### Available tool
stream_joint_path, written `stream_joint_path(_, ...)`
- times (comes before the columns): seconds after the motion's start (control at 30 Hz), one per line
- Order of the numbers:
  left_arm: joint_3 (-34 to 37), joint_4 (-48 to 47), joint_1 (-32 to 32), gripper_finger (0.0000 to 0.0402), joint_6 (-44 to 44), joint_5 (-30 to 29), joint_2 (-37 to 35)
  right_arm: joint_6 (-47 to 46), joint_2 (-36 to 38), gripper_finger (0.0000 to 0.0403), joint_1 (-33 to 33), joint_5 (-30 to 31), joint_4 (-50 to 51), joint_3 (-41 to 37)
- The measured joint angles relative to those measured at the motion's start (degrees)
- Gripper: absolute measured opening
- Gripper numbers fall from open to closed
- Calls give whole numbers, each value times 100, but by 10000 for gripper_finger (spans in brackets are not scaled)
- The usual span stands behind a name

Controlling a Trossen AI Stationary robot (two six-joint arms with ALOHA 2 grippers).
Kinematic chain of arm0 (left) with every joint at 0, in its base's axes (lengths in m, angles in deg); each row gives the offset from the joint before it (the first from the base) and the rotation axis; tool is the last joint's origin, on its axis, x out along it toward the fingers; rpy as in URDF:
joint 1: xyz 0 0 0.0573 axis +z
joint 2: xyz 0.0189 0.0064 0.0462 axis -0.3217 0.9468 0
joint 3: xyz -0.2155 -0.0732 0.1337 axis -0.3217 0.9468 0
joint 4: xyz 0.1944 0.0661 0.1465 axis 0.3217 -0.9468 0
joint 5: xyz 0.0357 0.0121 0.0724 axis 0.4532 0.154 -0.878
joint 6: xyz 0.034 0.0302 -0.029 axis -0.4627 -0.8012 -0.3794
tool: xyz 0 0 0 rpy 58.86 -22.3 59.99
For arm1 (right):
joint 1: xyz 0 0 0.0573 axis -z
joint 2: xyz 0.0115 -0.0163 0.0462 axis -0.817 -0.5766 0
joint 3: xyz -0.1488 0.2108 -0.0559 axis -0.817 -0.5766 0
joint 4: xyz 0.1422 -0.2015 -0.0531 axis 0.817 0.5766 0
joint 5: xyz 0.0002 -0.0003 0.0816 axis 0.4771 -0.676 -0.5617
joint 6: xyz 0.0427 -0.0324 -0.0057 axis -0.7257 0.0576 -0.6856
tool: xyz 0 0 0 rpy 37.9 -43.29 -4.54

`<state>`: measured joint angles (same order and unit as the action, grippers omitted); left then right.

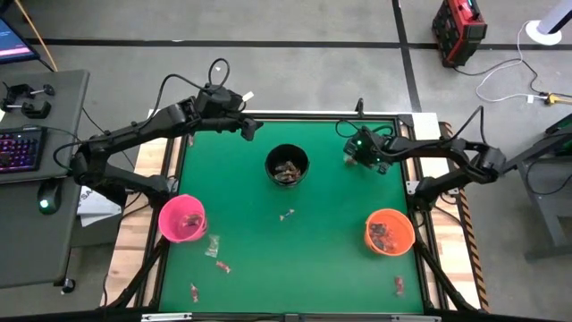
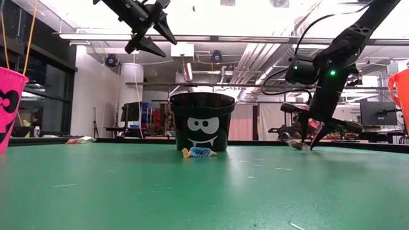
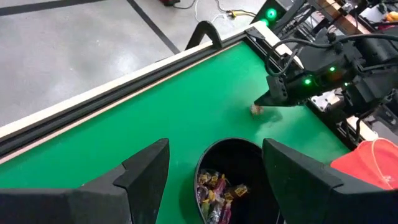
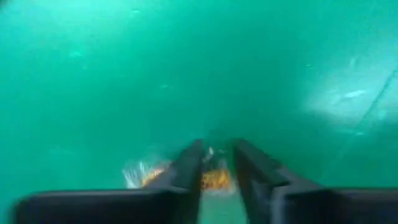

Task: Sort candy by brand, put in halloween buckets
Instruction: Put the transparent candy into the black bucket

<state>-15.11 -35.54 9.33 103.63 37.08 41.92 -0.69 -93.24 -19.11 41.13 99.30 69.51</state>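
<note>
Low view, right end effector (image 2: pixel 311 143) down – straddling candy (image 2: pixel 295 144)

Bucket (image 1: pixel 287 165) mid-table rear; buckets (image 1: pixel 182 218) (image 1: pixel 390 232) left, right; candy (image 1: pixel 287 215) between.

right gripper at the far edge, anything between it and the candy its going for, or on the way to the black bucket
Nothing visible. The right gripper is down on the mat with its fingers astride the candy. Bare green mat lies between there and the black bucket. The left gripper hangs open, high above the bucket's far left.
</note>
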Motion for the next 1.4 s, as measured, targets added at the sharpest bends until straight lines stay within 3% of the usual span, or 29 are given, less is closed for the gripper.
stream_joint_path(0.1,0,-3,0,246,6,118,0,205,36,13,-23,32,26,-5)
stream_joint_path(0.4,0,-11,150,246,-455,598,-390,1248,811,1,-99,125,7,760)
stream_joint_path(0.6,-4,-7,321,246,-556,482,-642,3399,828,16,-123,-439,499,1553)
stream_joint_path(0.7,-4,-11,383,246,-554,478,-630,4269,586,39,-31,-852,1145,1873)
stream_joint_path(0.83,-4,-21,396,246,-433,476,-516,5352,-69,105,47,-1080,1939,2229)
stream_joint_path(1.07,-4,-123,326,246,-299,482,-315,9520,-1352,218,-72,-413,3358,3344)
stream_joint_path(1.2,-4,-246,258,246,-298,480,-282,10804,-1950,230,-108,-384,3506,3729)
stream_joint_path(1.4,-4,-260,178,246,-297,481,-282,11726,-2594,231,-221,-383,3551,3929)
